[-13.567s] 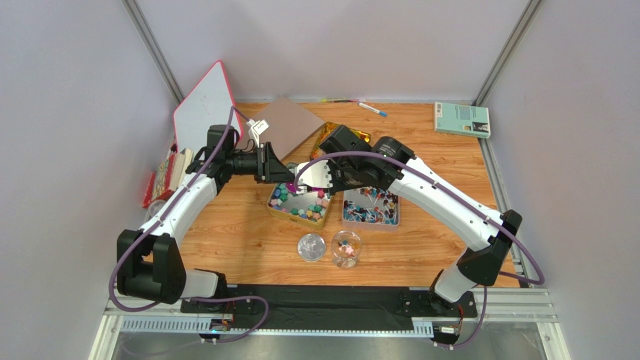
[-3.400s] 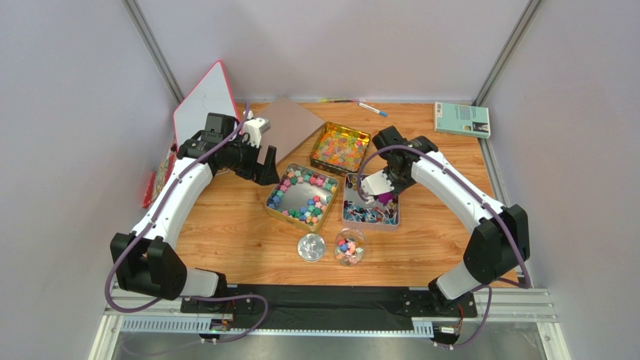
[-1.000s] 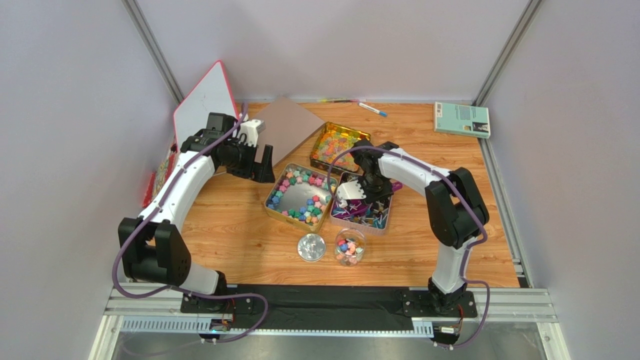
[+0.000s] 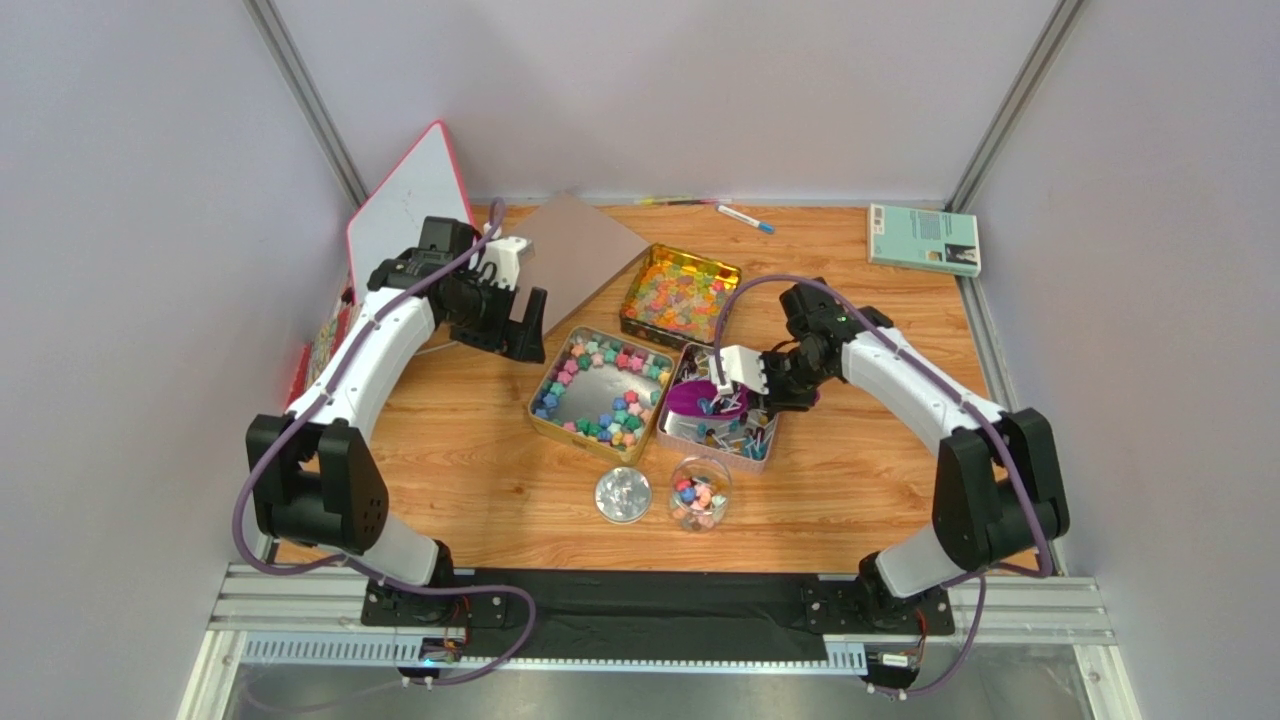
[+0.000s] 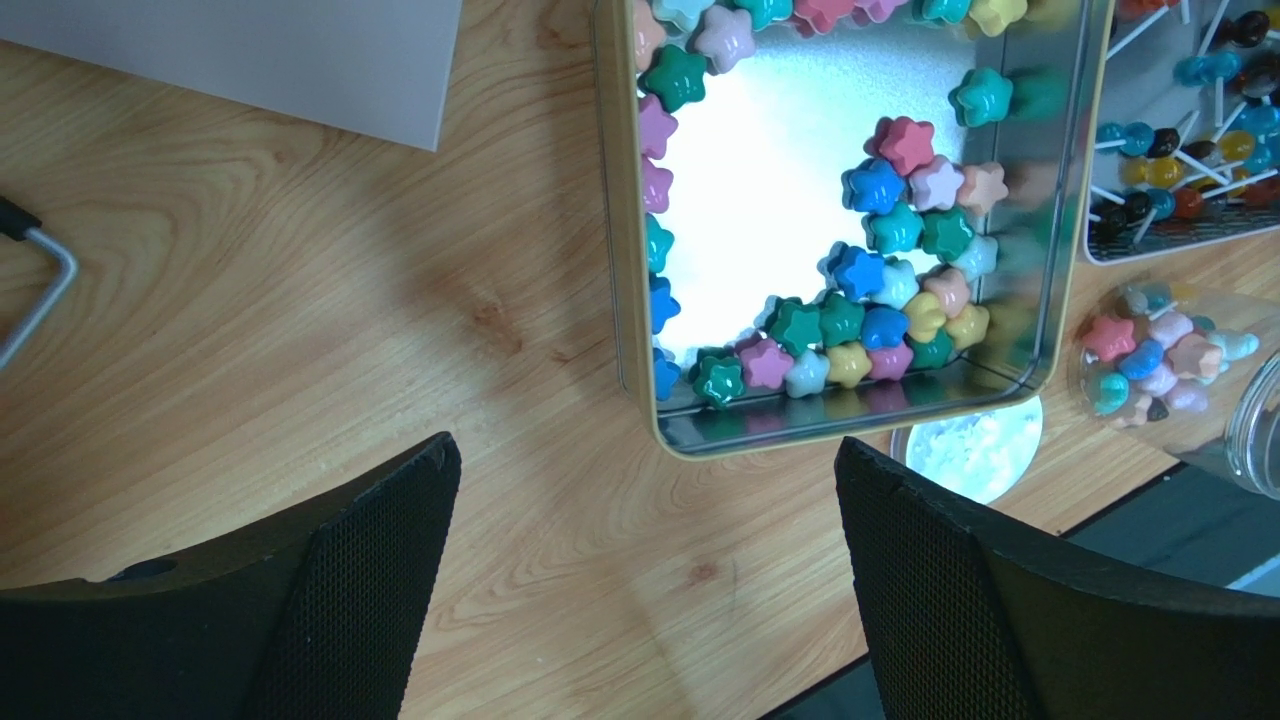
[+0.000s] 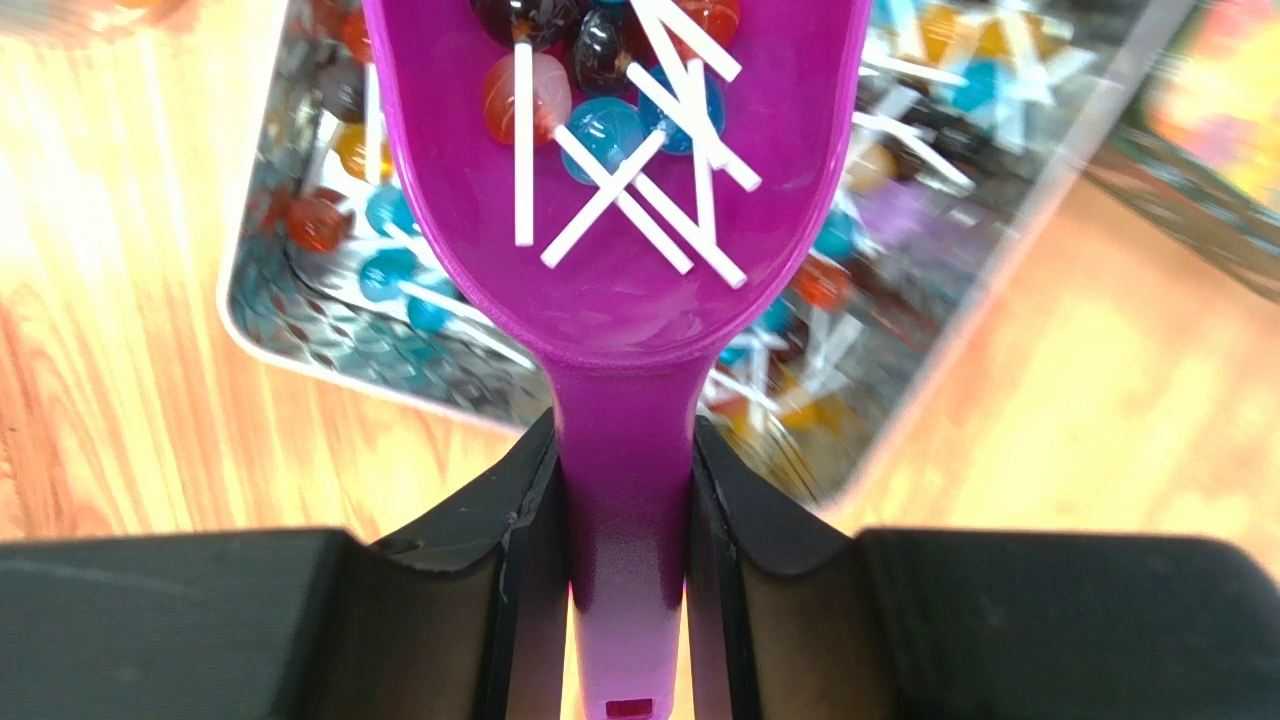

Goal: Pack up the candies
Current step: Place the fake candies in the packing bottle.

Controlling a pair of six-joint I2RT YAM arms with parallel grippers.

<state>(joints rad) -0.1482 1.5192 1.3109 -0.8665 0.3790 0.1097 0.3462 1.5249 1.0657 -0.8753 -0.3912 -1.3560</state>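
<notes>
My right gripper (image 4: 747,375) is shut on the handle of a purple scoop (image 4: 694,398). In the right wrist view its bowl (image 6: 624,225) carries several round blue, red and dark candies (image 6: 601,128) on white sticks. It hovers over the tin (image 6: 301,338) that holds more of them. Pastel star candies (image 5: 887,225) ring the inside of the middle tin (image 4: 550,375), and orange-yellow candies (image 4: 679,296) fill the far tin. A glass jar (image 4: 699,495) at the front holds some star candies, with its lid (image 4: 622,494) beside it. My left gripper (image 5: 643,465) is open over bare wood, left of the middle tin.
A whiteboard (image 4: 413,210) leans at the back left beside a brown sheet (image 4: 579,248). A teal book (image 4: 923,237) and pens (image 4: 744,219) lie along the far edge. Some packets (image 4: 323,353) sit at the table's left edge.
The right arm has swung out to the right and the scoop has come up out of the stick candies, now level and loaded, pointing left. The left arm has moved down and aside, and its gripper has opened.
</notes>
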